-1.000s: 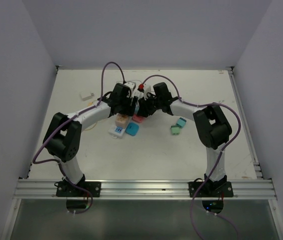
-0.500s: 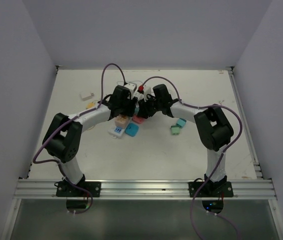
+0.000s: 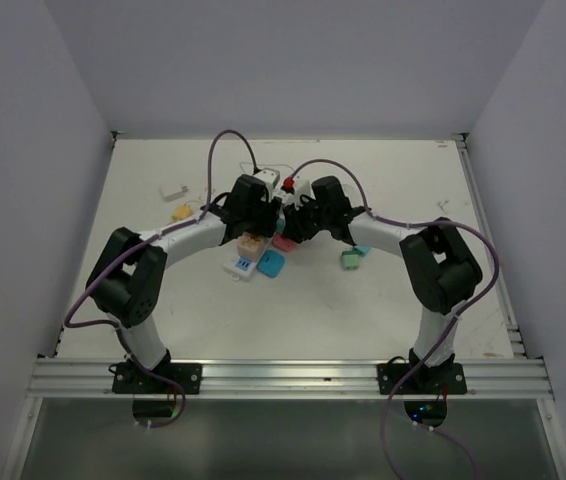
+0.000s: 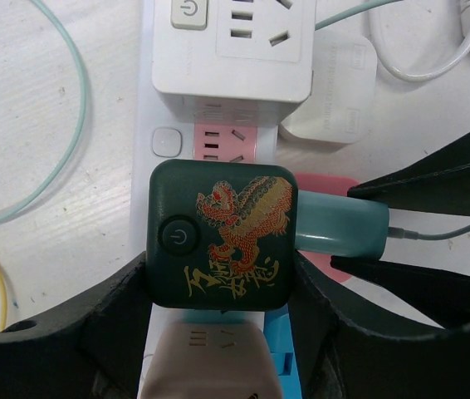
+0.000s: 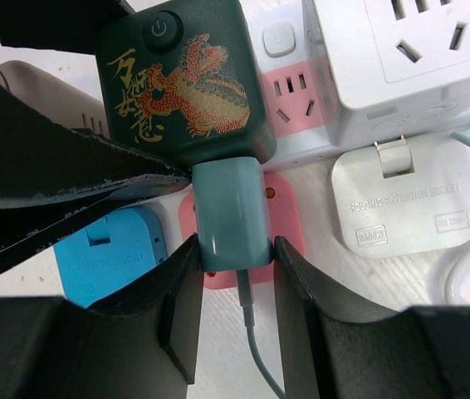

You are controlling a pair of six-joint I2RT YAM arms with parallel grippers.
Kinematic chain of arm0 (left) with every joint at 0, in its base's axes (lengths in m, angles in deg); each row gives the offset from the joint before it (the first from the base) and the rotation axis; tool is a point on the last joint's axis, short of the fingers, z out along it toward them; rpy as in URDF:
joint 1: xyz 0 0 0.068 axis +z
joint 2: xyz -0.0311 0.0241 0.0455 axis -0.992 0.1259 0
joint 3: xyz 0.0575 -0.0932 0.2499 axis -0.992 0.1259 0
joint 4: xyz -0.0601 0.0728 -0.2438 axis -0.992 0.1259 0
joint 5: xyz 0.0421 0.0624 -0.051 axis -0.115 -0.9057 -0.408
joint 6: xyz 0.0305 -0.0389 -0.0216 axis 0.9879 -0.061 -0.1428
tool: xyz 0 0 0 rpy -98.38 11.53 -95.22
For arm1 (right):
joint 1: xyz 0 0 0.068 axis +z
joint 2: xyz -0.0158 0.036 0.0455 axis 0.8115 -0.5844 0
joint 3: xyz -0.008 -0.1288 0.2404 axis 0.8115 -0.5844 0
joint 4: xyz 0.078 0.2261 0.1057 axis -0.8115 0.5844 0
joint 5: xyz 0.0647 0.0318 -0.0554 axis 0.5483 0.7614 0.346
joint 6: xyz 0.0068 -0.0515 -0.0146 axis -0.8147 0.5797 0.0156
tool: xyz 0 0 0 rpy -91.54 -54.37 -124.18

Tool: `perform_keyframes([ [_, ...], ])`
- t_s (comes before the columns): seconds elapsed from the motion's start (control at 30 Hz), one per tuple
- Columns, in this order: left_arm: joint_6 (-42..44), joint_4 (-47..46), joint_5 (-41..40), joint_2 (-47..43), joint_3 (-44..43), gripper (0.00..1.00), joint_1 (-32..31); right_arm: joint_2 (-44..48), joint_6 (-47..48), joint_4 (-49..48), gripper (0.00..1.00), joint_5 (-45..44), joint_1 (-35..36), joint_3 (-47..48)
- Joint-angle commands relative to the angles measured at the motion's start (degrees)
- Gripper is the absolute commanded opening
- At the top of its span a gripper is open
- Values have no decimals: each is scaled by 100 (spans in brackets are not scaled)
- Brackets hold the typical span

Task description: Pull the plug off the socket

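Your left fingers point(image 4: 119, 307) have just closed onto the dark green adapter point(image 4: 218, 233), which sits on the power strip point(image 4: 222, 143). Your right fingers point(image 5: 177, 307) clamp the teal plug point(image 5: 231, 208) projecting from that adapter's side. Judgement: both grips set, plug still seated, pull can begin.

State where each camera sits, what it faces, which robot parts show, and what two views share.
Top external: high behind the bases, looking down on the table; left arm and right arm show.
Left wrist: on that wrist, facing the green cube; left claw grips it.
Right wrist: on that wrist, facing the teal plug; right claw grips it.
Shared: both wrist views show the green cube, teal plug and power strip.
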Motion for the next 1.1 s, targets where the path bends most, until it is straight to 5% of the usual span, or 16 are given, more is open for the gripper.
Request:
perform_keyframes([
  [0.0, -117, 293, -1518, 320, 28, 6, 277, 743, -259, 446, 0, 204, 44, -288],
  [0.53, -223, 601, -1949, 602, -69, 4, 286, 1446, -522, 516, 0, -394, 36, -1422],
  [0.9, -21, 496, -1448, 444, 19, 6, 294, 1614, -479, 130, 0, -78, 36, -1555],
  [1.07, 128, 478, -1150, 224, 90, 8, 294, 1255, -338, 138, 46, -43, 44, -1002],
])
